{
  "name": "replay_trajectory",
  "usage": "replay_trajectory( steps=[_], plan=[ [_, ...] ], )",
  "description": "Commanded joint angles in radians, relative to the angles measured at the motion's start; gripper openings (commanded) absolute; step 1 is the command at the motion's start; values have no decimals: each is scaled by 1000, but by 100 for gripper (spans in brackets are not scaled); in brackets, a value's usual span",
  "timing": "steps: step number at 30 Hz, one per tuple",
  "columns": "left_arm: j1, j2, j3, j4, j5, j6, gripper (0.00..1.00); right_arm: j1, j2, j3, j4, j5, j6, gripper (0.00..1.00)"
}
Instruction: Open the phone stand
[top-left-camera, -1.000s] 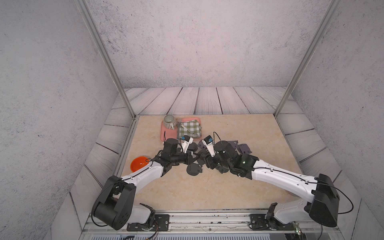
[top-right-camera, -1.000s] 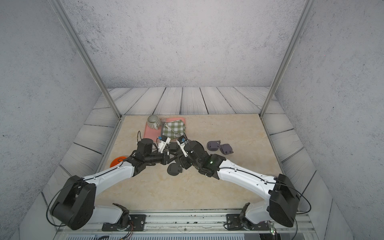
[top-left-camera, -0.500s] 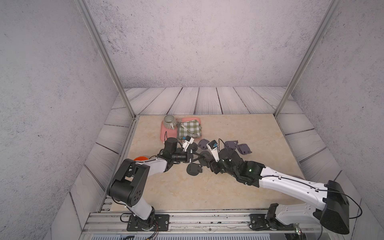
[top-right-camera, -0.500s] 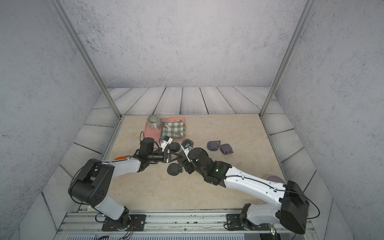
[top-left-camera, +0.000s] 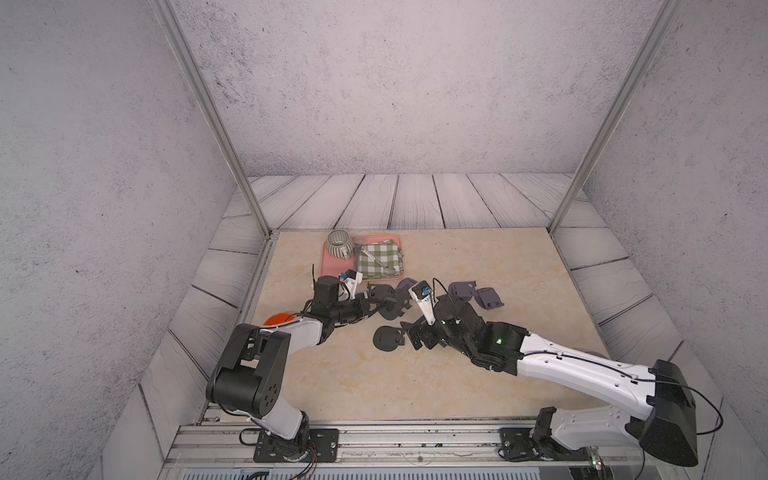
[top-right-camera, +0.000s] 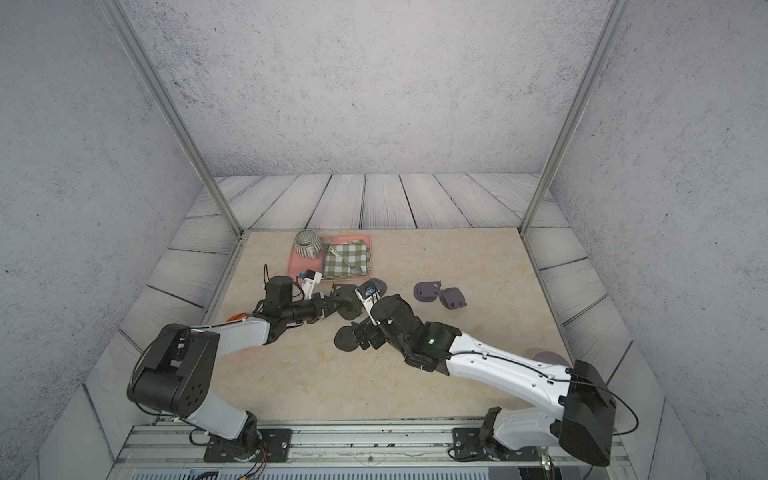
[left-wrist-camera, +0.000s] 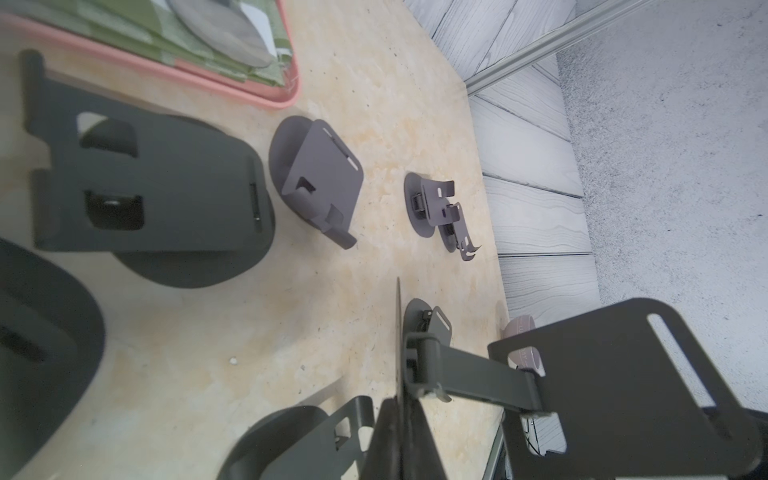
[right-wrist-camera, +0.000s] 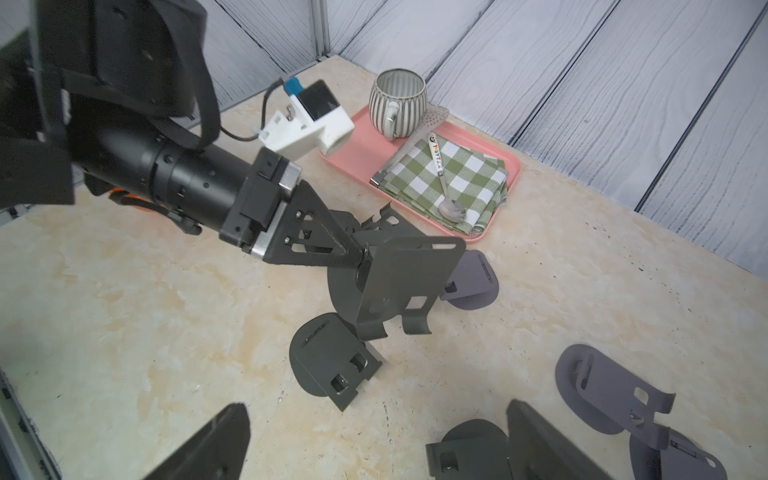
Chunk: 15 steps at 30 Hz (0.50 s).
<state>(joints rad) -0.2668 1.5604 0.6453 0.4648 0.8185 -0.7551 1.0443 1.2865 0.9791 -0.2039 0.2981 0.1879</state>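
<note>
Beige marbled tabletop (top-left-camera: 374, 386) with pink tray (top-left-camera: 331, 265), scattered phone stands (top-left-camera: 386, 338).

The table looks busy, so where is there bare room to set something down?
Bare: the near strip of the table between the left arm and the right arm, in front of the dark stands. Also the far right corner, behind the purple stands. Crowded: the middle, from the pink tray to the stands, where both arms meet.
</note>
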Motion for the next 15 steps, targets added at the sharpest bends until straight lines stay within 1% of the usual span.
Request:
replay_trajectory(
  steps=[1, 5, 8, 11, 15],
  plan=[
    [-2, -13, -17, 61, 35, -19, 0, 1, 37, 41, 13, -7, 7, 99],
    [-2, 1, -39, 136, 62, -51, 0, -5, 56, 50, 30, 7, 1, 99],
    [-2, 11, -68, 189, 77, -58, 0, -24, 57, 54, 43, -14, -2, 99],
    [-2, 24, -96, 279, 103, -83, 0, -64, 65, 57, 53, -84, 8, 99],
    [-5, 34, -122, 357, 130, -104, 0, -118, 71, 49, 90, -240, 18, 99]
  ],
)
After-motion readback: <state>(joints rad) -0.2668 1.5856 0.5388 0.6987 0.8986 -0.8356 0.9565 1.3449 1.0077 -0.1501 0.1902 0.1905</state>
